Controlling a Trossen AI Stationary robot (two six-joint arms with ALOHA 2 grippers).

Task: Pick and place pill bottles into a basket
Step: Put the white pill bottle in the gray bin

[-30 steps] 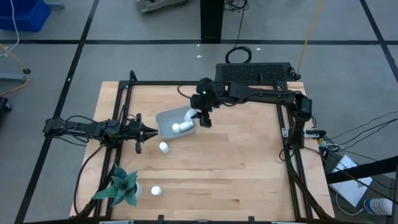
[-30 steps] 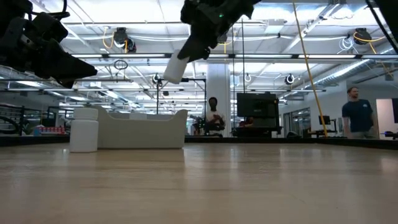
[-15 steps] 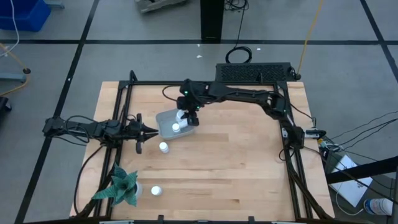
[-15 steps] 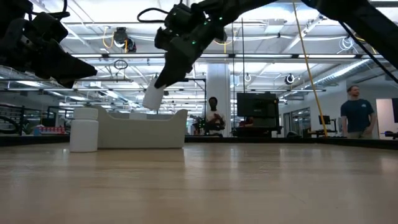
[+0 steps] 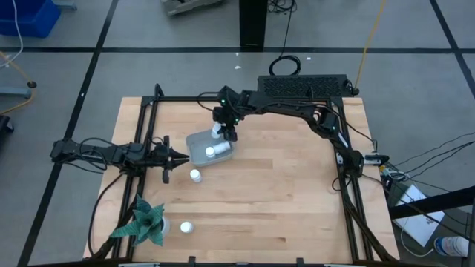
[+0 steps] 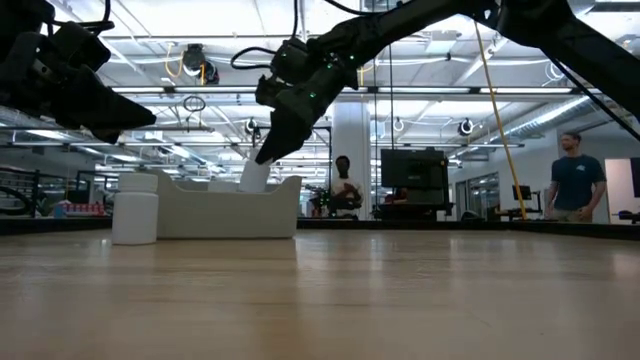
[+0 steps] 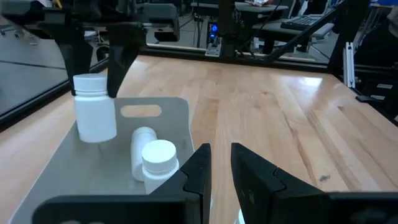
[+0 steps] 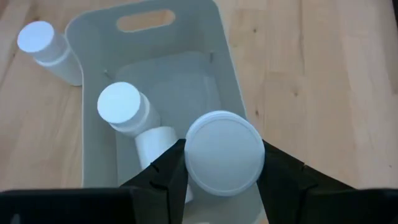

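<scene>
The pale grey-blue basket (image 5: 202, 145) sits left of the table's middle. Two white pill bottles lie in it, one upright (image 8: 121, 106) and one on its side (image 8: 158, 144). My right gripper (image 5: 225, 127) is over the basket's far right part, shut on a third bottle (image 7: 94, 115). A fourth bottle (image 5: 195, 176) stands on the table near the basket, also in the low view (image 6: 135, 208). A fifth (image 5: 186, 227) stands near the front edge. My left gripper (image 5: 180, 156) waits left of the basket, partly open and empty. My right gripper pinches the bottle at its capped top (image 7: 90, 83) between its two fingers (image 7: 118, 62). The fingers come from above, slanting down from the table's right. The bottle hangs below them, slightly tilted, its lower end (image 6: 252, 182) behind the basket's wall; whether it touches the floor I cannot tell.
A green star-shaped plant-like object (image 5: 145, 222) stands at the near left corner. A black frame (image 5: 141, 119) runs along the table's edges. People (image 6: 576, 185) stand in the room beyond the table.
My right gripper has carried the bottle toward the table's left, over the basket, and then down. The bottle has gone from well above the basket's rim to having its lower end inside the basket. The gripper has stayed shut on it.
</scene>
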